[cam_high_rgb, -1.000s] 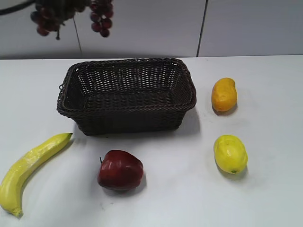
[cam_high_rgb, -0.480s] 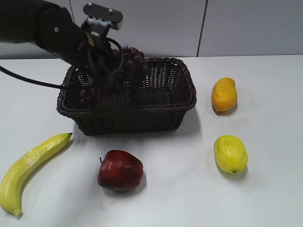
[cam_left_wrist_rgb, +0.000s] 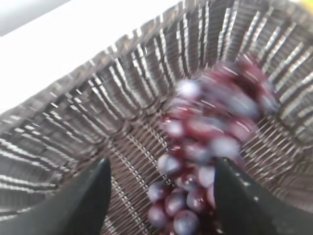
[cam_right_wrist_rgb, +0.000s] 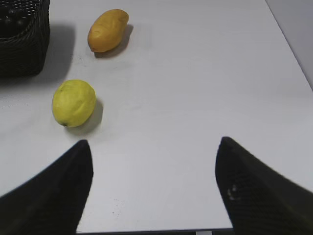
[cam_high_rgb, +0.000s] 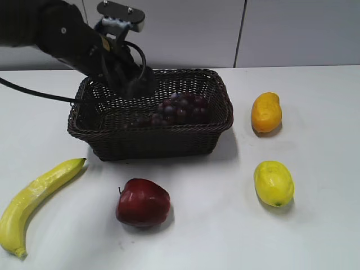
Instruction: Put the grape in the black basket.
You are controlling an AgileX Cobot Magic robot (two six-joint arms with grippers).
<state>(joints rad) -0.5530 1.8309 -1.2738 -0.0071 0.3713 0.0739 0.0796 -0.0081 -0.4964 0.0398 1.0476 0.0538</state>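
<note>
Since the grape (cam_high_rgb: 179,108) lies inside the black basket (cam_high_rgb: 152,147), right of the left gripper (cam_high_rgb: 130,84), release is judged complete. Left jaws are spread, gripping nothing. The right gripper (cam_right_wrist_rgb: 151,191) is likewise spread wide.

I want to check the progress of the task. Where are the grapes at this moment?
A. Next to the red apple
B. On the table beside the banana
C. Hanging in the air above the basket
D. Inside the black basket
D: the grapes lie on the bottom of the black basket, and the left gripper is open above them, with nothing between its fingers.
</note>
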